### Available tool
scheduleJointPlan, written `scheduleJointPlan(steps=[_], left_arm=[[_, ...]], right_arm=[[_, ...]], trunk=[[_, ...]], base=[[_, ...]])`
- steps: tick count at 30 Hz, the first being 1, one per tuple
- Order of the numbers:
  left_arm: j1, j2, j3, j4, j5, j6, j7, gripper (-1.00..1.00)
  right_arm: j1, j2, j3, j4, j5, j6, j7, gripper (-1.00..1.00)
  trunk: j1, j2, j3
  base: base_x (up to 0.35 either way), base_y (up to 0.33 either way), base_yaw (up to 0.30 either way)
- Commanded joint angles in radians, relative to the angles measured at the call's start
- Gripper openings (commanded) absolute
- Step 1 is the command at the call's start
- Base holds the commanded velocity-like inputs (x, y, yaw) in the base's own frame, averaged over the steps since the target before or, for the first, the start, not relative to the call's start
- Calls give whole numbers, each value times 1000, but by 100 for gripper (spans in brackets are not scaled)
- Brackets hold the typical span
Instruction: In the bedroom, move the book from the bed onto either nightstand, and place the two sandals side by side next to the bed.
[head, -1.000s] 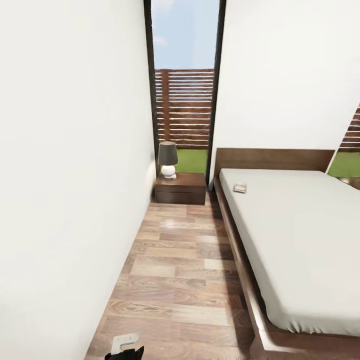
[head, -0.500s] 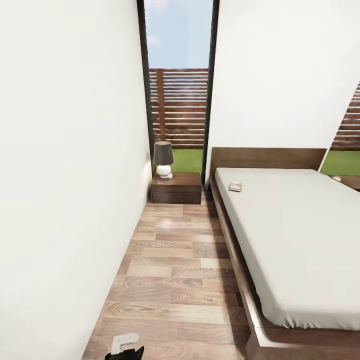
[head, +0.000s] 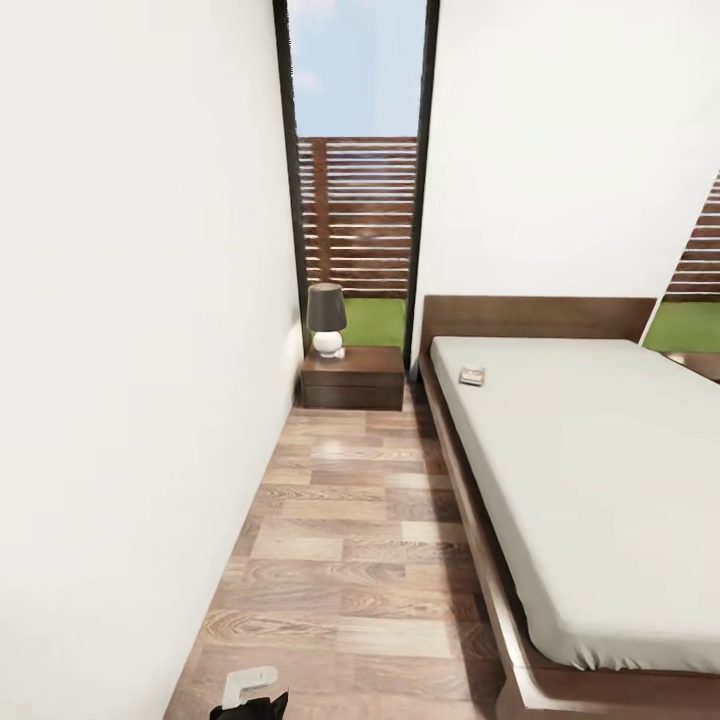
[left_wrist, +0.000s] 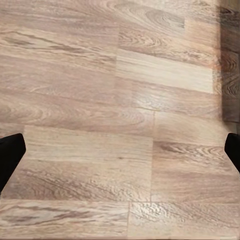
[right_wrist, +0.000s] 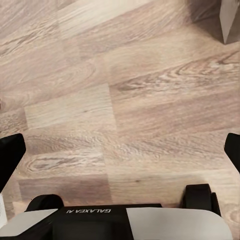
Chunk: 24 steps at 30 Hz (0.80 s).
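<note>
Status of your task, item by item: the book (head: 472, 376) lies on the bed (head: 600, 480) near the headboard-end corner on the nightstand side, so it is not yet moved. The nightstand (head: 353, 377) stands just beside that corner, under the window, with a lamp (head: 326, 319) at its wall-side edge and bare top left for the book. The sandals are not in sight, so count them as undone. Your left gripper (left_wrist: 120, 150) and right gripper (right_wrist: 120, 150) both hang spread wide and empty over the wood floor (head: 350, 560). Judged: nothing is completed, and you are some way short of the book.
</note>
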Motion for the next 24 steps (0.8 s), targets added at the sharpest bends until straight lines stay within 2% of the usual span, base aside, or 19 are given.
scheduleJointPlan(steps=[1, 24], left_arm=[[-1, 0, 6, 1, 5, -1, -6, 100], [-1, 0, 6, 1, 5, -1, -6, 100]], right_arm=[[-2, 0, -1, 4, -9, -1, 5, 100], [-2, -1, -1, 5, -8, -1, 5, 100]], trunk=[[0, -1, -1], [0, -1, -1]], base=[[288, 0, 0], [324, 0, 0]])
